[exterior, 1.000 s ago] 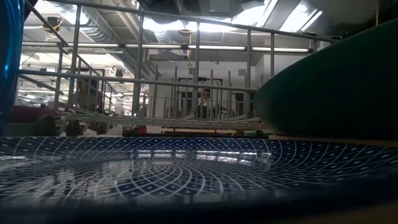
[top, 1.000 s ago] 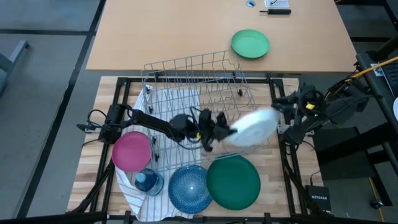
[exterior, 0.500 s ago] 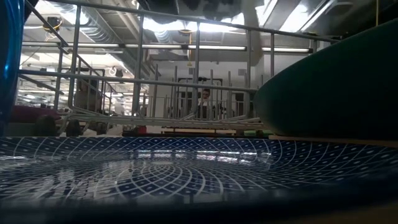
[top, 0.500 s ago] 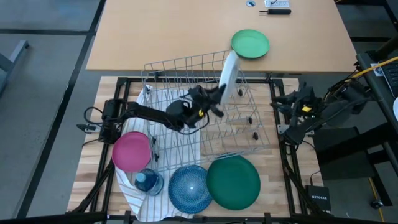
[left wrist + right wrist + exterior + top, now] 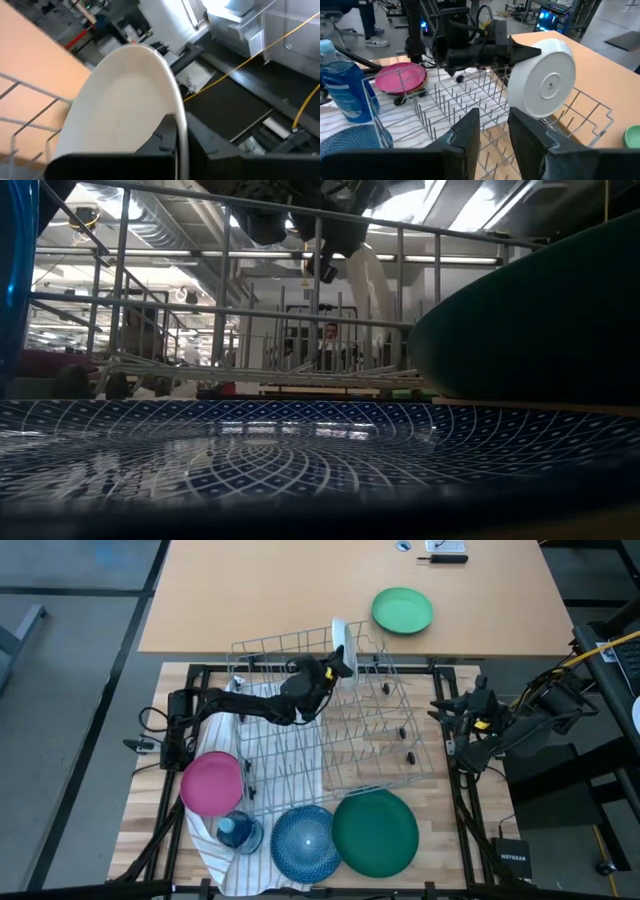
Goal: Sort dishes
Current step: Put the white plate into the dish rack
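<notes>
My left gripper point(image 5: 337, 662) is shut on a pale, near-white plate point(image 5: 340, 643) that stands on edge over the far side of the wire dish rack point(image 5: 330, 725). In the right wrist view the plate's point(image 5: 543, 85) underside shows. My right gripper point(image 5: 445, 725) waits open and empty at the rack's right side. A magenta plate point(image 5: 212, 783), a speckled blue plate point(image 5: 305, 840) and a plate with its dark green back up point(image 5: 375, 832) lie at the table's near side. My left gripper pinches the plate's rim point(image 5: 178, 125) between its two fingers, one finger point(image 5: 161, 146) on the hollow face and the other on the back. It comes from the table's left, about level point(image 5: 517, 51). The plate is upright on edge; whether its lower edge touches the rack wires, I cannot tell.
A striped cloth point(image 5: 250, 865) lies under the rack's left part. A small blue see-through container point(image 5: 238, 830) stands beside the blue plate. A vivid green plate point(image 5: 402, 611) lies on the far tabletop. A person point(image 5: 330, 335) shows in the room behind.
My left gripper has carried the pale plate from the rack's near right side toward the table's far edge. The plate has turned from lying nearly flat to standing on edge over the rack's far side.
</notes>
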Available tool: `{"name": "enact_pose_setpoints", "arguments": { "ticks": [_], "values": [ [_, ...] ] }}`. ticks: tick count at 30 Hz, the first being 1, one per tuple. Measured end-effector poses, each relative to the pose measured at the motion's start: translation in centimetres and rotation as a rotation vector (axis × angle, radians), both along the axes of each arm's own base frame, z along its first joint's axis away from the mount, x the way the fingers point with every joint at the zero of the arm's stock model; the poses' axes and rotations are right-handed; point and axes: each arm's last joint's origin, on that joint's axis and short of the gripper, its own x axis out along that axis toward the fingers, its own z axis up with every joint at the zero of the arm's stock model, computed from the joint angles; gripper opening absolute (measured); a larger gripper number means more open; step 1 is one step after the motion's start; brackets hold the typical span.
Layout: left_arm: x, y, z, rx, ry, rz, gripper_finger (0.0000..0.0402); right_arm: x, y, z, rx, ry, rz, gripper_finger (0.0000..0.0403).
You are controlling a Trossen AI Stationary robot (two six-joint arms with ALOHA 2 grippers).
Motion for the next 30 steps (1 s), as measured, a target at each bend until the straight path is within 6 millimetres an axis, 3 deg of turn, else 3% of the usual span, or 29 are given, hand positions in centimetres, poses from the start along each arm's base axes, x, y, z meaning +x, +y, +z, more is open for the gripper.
{"name": "enact_pose_setpoints", "arguments": {
  "ticks": [12,20,30],
  "values": [
    [-0.1,1.0,-0.4,-0.082,-0.088,0.003,0.0001,0.3,0.2,-0.1,-0.026,0.003,-0.020,0.0108],
    [-0.7,0.9,0.5,-0.081,-0.211,0.078,0.0001,0.3,0.2,-0.1,-0.029,0.006,-0.021,0.0108],
    [-0.8,0.0,0.4,-0.091,-0.160,0.185,0.0001,0.2,0.2,-0.2,-0.031,0.009,-0.021,0.0108]
  ]
}}
